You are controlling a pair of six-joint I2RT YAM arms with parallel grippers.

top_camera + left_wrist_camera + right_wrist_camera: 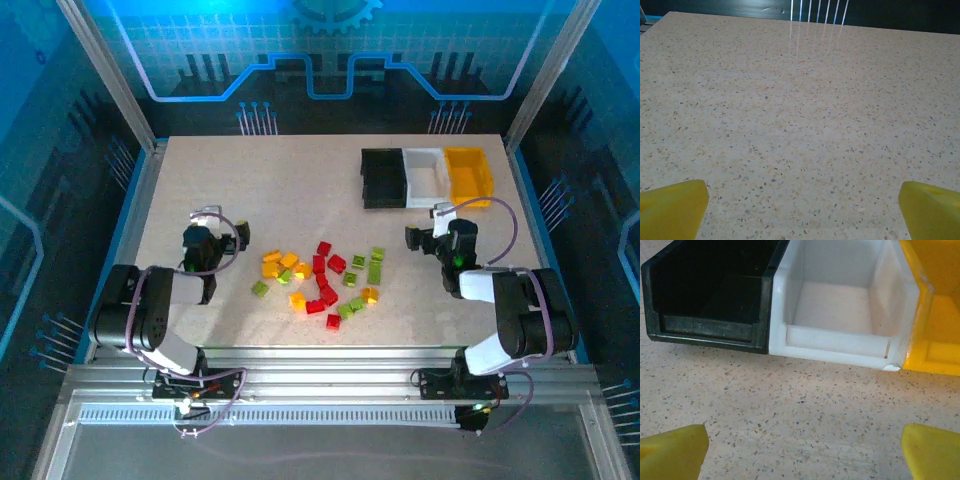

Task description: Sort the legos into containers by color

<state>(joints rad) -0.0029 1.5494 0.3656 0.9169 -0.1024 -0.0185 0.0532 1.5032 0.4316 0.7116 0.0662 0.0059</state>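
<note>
The legos [320, 280] lie nearest, in one mixed heap of red, green and orange-yellow on the table [290, 190]. Left of the heap, the left gripper [803, 202] hangs spread wide and empty. Right of the heap, the right gripper [805, 445] does likewise. Beyond the heap, the black bin [710, 330], white bin [835, 342] and yellow bin [935, 355] look empty, so sorting seems unstarted.

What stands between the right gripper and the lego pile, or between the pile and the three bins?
Nothing visible. Bare table lies between the right gripper and the legos to its left, and between the legos and the black bin, white bin and yellow bin at the far right.
</note>
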